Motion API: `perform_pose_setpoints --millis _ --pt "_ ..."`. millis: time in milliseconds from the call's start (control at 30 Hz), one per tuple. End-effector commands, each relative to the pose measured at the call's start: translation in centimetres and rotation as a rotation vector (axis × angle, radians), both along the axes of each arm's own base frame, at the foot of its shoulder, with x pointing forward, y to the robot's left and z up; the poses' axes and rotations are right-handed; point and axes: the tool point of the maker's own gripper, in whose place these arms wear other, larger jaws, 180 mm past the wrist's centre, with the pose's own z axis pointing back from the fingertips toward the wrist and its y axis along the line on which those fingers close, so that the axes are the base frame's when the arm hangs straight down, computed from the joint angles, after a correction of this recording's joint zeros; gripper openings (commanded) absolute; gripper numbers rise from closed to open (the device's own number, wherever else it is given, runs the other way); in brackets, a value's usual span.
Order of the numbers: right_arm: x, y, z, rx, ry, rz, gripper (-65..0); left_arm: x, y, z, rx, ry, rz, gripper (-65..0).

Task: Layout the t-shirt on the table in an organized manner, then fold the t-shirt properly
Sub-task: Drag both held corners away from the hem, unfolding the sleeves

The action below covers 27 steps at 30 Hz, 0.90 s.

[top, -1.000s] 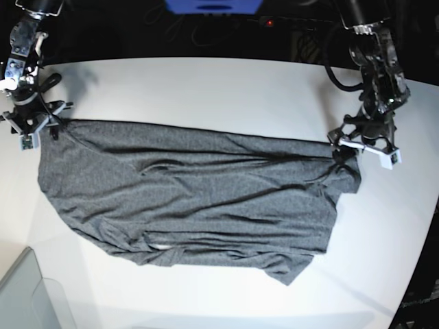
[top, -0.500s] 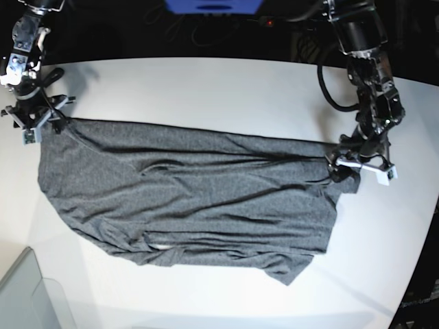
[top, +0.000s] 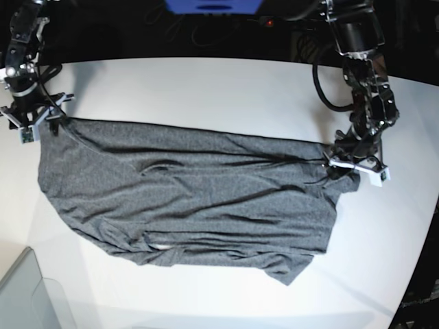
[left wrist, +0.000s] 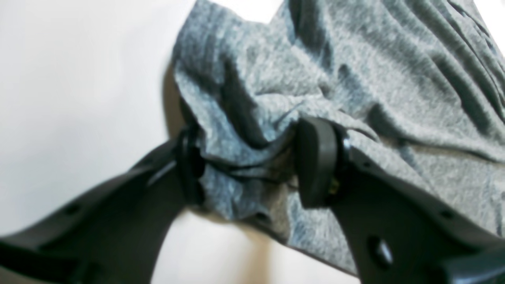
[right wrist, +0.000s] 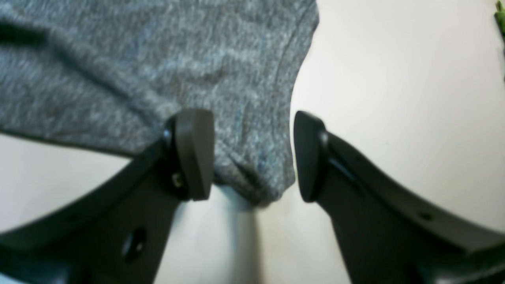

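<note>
The dark grey t-shirt point(top: 192, 199) lies spread across the white table point(top: 206, 89), wrinkled, with its lower edge folded over. My left gripper point(top: 351, 164) is down on the shirt's right corner. In the left wrist view the left gripper point(left wrist: 248, 165) has its jaws still apart, and a bunched fold of t-shirt point(left wrist: 355, 71) between them touches both pads. My right gripper point(top: 33, 120) is at the shirt's far left corner. In the right wrist view the right gripper point(right wrist: 254, 157) is open and straddles a flat corner of the t-shirt point(right wrist: 158, 59).
A translucent grey bin corner point(top: 27, 295) sits at the front left. The table's curved edge point(top: 418, 267) runs close behind the left arm on the right. A blue object point(top: 212, 5) and cables lie beyond the far edge.
My left gripper came down onto the shirt's right corner and its jaws narrowed around a fold of cloth. My right gripper shifted slightly toward the far edge.
</note>
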Motion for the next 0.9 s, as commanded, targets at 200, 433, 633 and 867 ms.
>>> perform_pose_setpoints --millis 200,433,633,867 --pt "0.5 1.3 0.3 0.023 -0.029 0.022 -32.0 -0.5 -1.4 -1.6 -0.041 0.073 -0.023 -63.8" --pt "0.1 2.9 -1.2 0.053 0.008 0.052 -32.0 -0.8 -1.1 -1.5 -0.032 0.075 -0.024 -65.0" --pt "-0.2 2.3 -3.6 0.093 0.051 0.011 -32.3 -0.8 0.1 -1.3 -0.011 0.077 -0.022 -65.0" --pt "-0.7 2.1 -4.1 0.096 0.068 0.005 -33.4 -0.7 1.4 1.5 0.053 0.011 -0.034 -65.0"
